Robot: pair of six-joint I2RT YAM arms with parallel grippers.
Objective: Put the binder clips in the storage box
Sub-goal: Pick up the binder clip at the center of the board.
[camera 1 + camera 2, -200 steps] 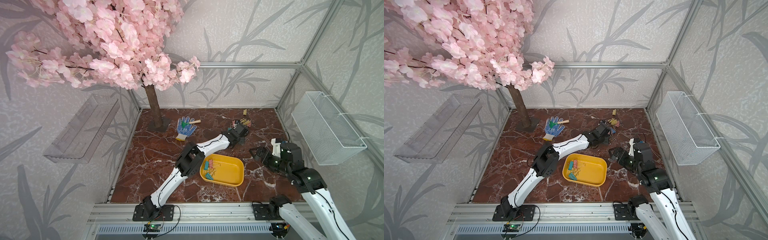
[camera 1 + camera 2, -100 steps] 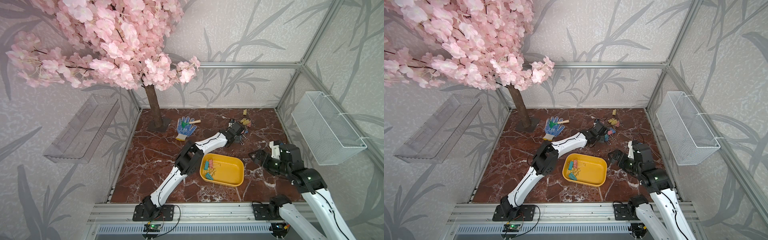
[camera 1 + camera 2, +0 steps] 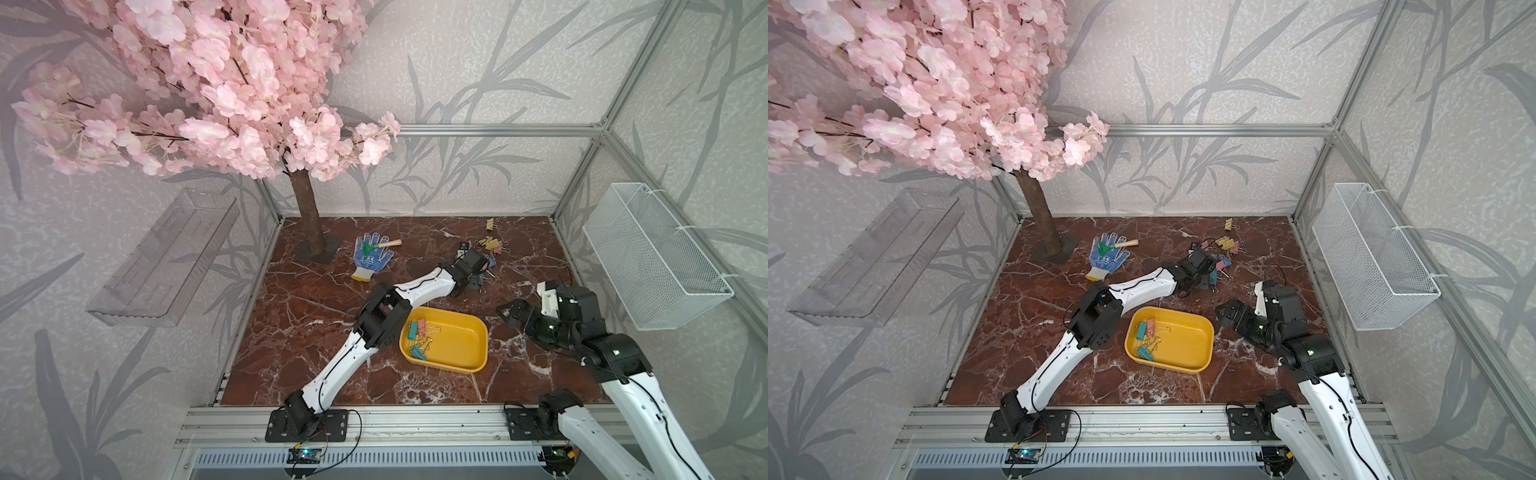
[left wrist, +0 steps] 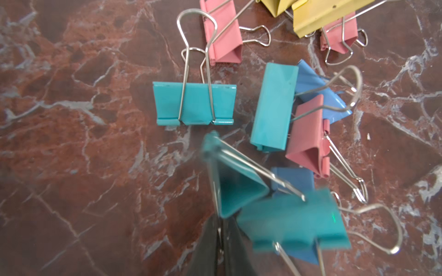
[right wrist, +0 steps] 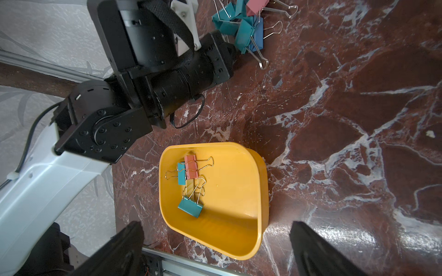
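One left claw [image 4: 218, 229]: clenching, its fingers pinching the wire handle of a teal clip [image 4: 235, 188], which is appearing to tip up off the counter [image 4: 83, 143].

Several loose binder clips [image 4: 195, 105]: lying just beside that one in teal, pink, blue and yellow, some handles overlapping, towards the far side of the counter.

One storage box [image 3: 478, 332]: sitting nearer you, well apart from the pile, with four clips [image 5: 190, 206] already lying inside.

One right claw [image 5: 216, 227]: hanging released near the box's side, jaws standing wide, carrying nothing.

Step in hand, as you are likely judging it: picking up a single clip. You are next needing a clean lift clear of the tangled neighbours, then a carry over the box rim before letting go.
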